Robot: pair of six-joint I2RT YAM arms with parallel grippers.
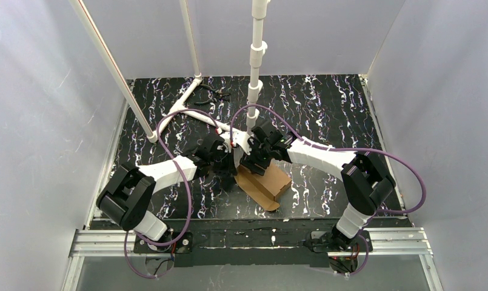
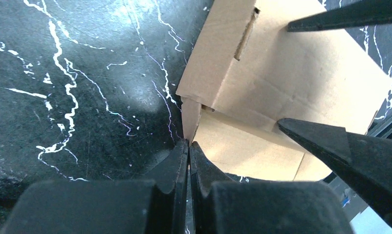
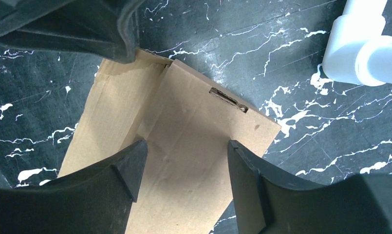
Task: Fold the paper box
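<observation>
1. Top view: bright, even, diffuse light; soft shadows under arms (image 1: 168, 170).
2. Left wrist: glare on table (image 2: 135, 95) at 10 o'clock; left fingers (image 2: 169, 195) blurred at 6.
3. Right wrist: pipe (image 3: 364, 48) overexposed at 2; box (image 3: 194, 146) sharp.

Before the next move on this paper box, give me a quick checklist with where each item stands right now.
1. Left gripper shut at the corner of the paper box: ok.
2. Left fingers actually pinching cardboard: cannot tell.
3. Right gripper open above the slotted panel: ok.
4. Box closed up: not ok, the inside is exposed.
5. Box resting on the table: ok.
</observation>
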